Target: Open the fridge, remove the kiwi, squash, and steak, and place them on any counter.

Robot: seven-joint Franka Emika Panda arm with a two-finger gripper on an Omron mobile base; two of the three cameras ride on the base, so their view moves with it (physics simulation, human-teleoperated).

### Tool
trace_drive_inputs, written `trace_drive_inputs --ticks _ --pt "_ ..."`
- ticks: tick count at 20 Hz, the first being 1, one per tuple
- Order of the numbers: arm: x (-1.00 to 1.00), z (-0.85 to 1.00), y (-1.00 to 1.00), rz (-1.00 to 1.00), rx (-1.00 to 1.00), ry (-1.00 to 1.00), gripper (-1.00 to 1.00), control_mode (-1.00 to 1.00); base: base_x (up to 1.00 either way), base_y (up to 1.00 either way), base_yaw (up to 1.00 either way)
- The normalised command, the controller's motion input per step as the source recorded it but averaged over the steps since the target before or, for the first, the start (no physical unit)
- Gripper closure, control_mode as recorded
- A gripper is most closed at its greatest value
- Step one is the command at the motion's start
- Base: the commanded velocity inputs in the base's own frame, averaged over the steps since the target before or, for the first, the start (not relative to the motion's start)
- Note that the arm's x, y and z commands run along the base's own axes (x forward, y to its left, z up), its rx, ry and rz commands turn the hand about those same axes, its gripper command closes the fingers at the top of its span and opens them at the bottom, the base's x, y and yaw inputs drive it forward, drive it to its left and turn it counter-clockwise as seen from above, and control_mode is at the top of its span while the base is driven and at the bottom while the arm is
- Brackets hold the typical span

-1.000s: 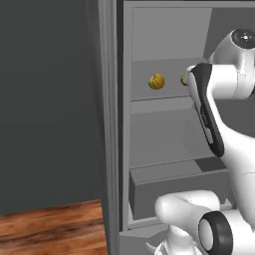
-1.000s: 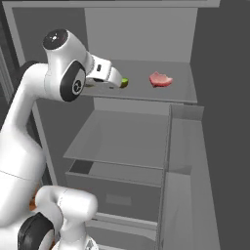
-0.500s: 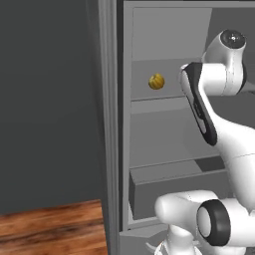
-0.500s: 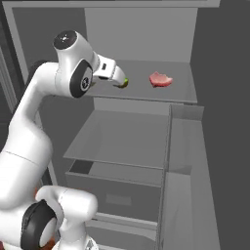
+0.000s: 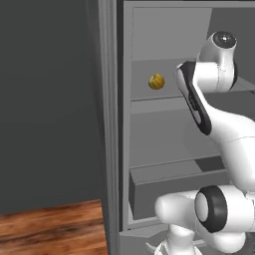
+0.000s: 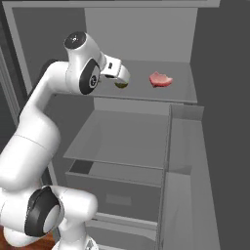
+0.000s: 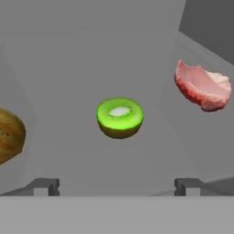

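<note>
Fridge (image 6: 141,34) open; kiwi (image 7: 119,117) dead centre, squash (image 7: 9,135) at nine, steak (image 7: 202,87) at two, all unremoved. Gripper (image 7: 117,186) apart, empty.

Kiwi halves: I count one (image 7: 119,117), green face toward me at centre of the hand view.
Squashes: I count one (image 5: 156,81), upper middle of the left base view.
Steaks: I count one (image 6: 160,79), upper right of centre in the right base view.
Fridges: I count one (image 6: 141,34), standing open.
Drawers: I count one (image 6: 122,193), low in the right base view.
</note>
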Motion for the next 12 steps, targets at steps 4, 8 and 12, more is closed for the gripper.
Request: trace_drive_inputs --ticks 4,8,12 --pt "0.27 -0.04 -0.21 0.00 0.00 0.00 -1.00 -1.00 0.00 0.00 0.00" --pt "0.24 -0.21 -0.03 0.00 0.00 0.01 -1.00 -1.00 0.00 0.00 0.00" --pt "0.29 -0.25 0.00 0.00 0.00 0.04 -1.00 -1.00 0.00 0.00 0.00"
